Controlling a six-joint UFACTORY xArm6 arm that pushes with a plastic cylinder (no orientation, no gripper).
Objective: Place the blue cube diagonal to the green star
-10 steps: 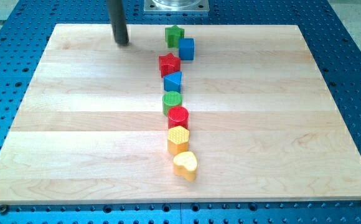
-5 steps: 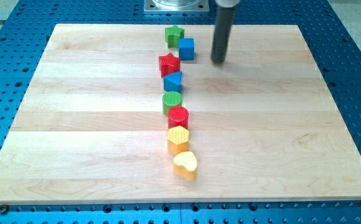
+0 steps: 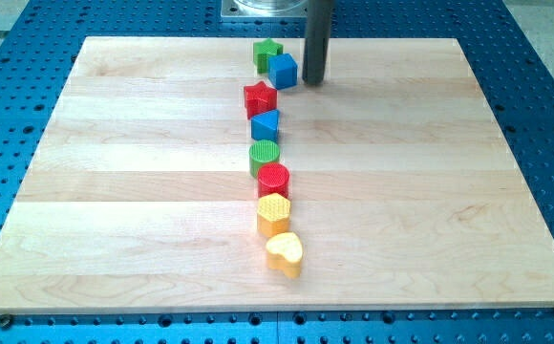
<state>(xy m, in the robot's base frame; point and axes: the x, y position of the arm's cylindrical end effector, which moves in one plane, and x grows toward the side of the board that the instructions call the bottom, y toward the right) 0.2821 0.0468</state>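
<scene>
The wooden board (image 3: 143,191) lies flat on a blue perforated table (image 3: 544,57), and a column of small blocks runs down its middle. At the view's top stands the green star (image 3: 266,53), with the blue cube (image 3: 283,71) touching it on the lower right, so the cube already sits roughly on a diagonal to the star, though pressed close against it. My tip (image 3: 315,80) rests just beside the cube's right face; contact cannot be confirmed from this view. The rod carries no fingers or jaws and holds nothing; it can only push. In my judgement the cube is light, rigid and smooth-sided, likely to slide readily on the wood and to rotate if struck off-centre, so any push is best applied squarely at the middle of a flat face. Below the cube follow a red star (image 3: 260,98), a blue triangular block (image 3: 266,124), a green cylinder (image 3: 264,157), a red cylinder (image 3: 273,179), a yellow hexagonal block (image 3: 274,214) and a yellow heart (image 3: 285,253). The green star blocks travel toward the upper left, and the red star lies near enough to be disturbed by a downward-left push.
</scene>
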